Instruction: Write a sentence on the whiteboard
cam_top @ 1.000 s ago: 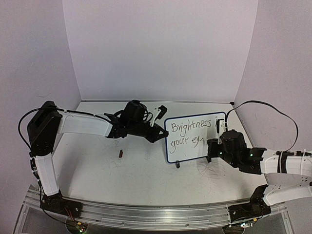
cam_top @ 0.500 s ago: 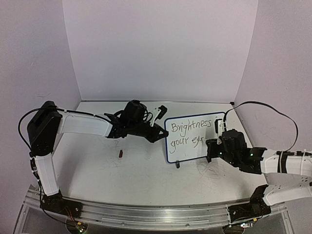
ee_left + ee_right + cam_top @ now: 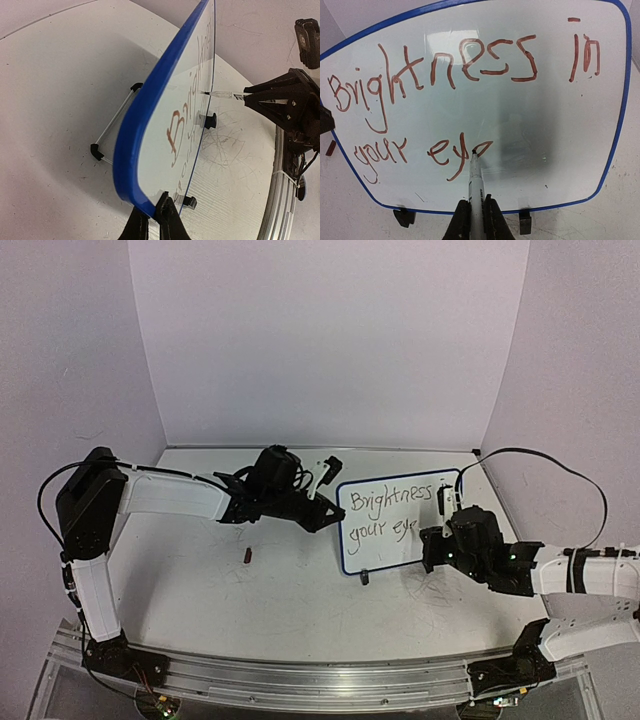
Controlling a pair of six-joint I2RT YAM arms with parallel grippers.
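Whiteboard (image 3: 400,515): is stood upright on its feet toward the far right corner of the worktop.
Sentence (image 3: 470,60): "Brightness in" is written above "your eye".
Left gripper (image 3: 154,220): is clamped tight on the board's blue frame on the left side.
Right gripper (image 3: 471,217): is closed around the marker (image 3: 476,177), whose tip is pressed to the board at the last letter.

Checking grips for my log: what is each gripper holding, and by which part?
The left gripper pinches the whiteboard by its blue frame edge; the right gripper holds the marker by its barrel.
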